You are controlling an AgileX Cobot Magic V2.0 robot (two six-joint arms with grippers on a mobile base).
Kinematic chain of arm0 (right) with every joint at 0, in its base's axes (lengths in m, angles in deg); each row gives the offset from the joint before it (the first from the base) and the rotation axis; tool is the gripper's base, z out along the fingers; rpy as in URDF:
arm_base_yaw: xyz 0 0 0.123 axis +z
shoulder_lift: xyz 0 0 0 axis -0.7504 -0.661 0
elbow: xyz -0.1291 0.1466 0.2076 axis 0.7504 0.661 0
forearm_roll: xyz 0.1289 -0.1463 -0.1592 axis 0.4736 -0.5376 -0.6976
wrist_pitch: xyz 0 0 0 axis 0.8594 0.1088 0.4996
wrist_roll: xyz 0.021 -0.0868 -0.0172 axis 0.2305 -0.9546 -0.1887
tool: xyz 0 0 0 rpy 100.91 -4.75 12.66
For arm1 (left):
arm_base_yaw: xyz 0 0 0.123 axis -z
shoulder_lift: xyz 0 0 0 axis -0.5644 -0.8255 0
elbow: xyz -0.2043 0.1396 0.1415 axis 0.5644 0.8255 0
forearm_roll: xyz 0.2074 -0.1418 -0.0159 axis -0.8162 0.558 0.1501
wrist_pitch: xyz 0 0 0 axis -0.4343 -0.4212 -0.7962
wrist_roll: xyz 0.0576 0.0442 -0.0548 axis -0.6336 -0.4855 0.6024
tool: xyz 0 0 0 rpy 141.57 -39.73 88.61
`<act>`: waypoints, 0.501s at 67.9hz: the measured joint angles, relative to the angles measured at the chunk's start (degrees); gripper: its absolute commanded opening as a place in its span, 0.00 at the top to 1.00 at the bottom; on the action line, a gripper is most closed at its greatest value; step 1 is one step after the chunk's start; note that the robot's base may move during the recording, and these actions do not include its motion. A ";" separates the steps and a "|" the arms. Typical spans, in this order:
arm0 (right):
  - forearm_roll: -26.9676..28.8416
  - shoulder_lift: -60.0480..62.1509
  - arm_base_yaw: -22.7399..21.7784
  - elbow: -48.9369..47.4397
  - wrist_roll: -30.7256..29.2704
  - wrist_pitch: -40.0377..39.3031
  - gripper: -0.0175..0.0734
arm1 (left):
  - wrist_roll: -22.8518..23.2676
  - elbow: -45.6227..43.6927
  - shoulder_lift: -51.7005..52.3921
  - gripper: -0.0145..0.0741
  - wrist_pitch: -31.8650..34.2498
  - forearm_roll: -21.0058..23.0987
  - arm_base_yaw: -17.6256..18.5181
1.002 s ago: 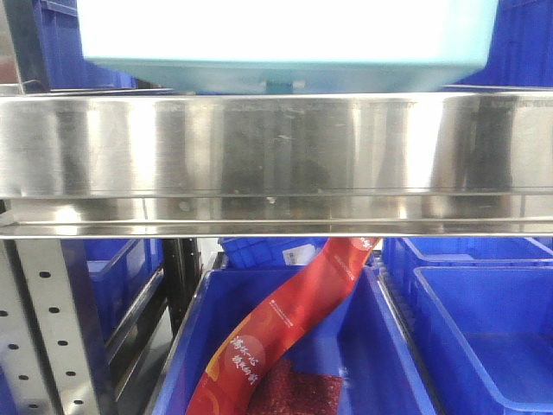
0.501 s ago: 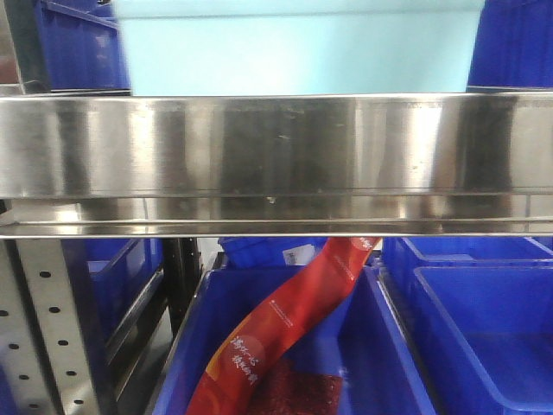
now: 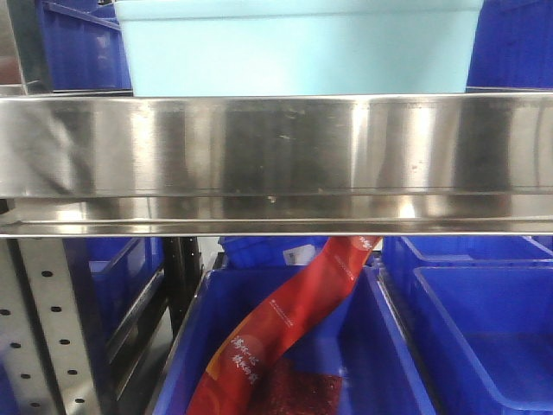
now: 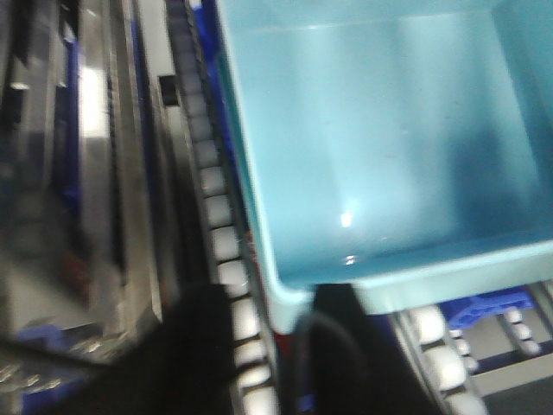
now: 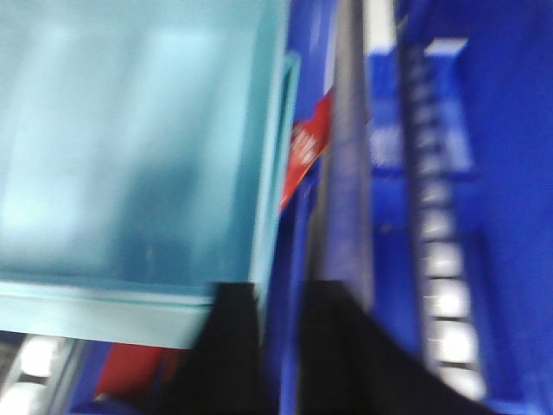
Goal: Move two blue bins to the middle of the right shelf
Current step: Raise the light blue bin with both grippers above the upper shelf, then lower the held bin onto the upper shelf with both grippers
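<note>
Two claws hold one pale blue bin [image 4: 389, 147] between them, one at each near corner. Nearest in the left wrist view, the left claw [image 4: 272, 333] has its dark fingers [image 4: 203, 346] astride the corner rim, one outside the wall and one inside, so it looks pinched on the rim. The right claw [image 5: 276, 320] stands the same way at the opposite corner in the right wrist view, though blur keeps the actual contact from being certain.

Beyond the claws, the bin sits on the white rollers [image 4: 216, 207] of the shelf track, its empty floor level. From the front it shows above the steel shelf beam [image 3: 276, 147], squarely centred, with royal-blue crates [image 3: 78, 47] close at either side. Below the beam a red packet [image 3: 294, 320] leans in a lower blue crate [image 3: 389, 363].

The step appears to be seating this bin. To do it well, both arms should push evenly so it rolls straight and keeps off the neighbouring crates, then open only once it rests steady. A second pale bin is not visible.
</note>
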 measured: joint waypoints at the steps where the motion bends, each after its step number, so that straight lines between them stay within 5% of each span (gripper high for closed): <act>1: -0.35 0.92 0.00 0.44 0.00 0.00 0.98 | 0.00 0.63 0.61 0.96 0.00 -0.35 0.00; 16: -4.03 10.83 0.00 14.06 0.00 -2.28 0.99 | -0.13 18.40 12.41 0.96 3.00 -2.86 0.00; 34: -4.38 24.90 0.00 37.79 0.00 -13.75 0.99 | -0.13 46.20 31.97 0.96 21.42 -3.14 0.00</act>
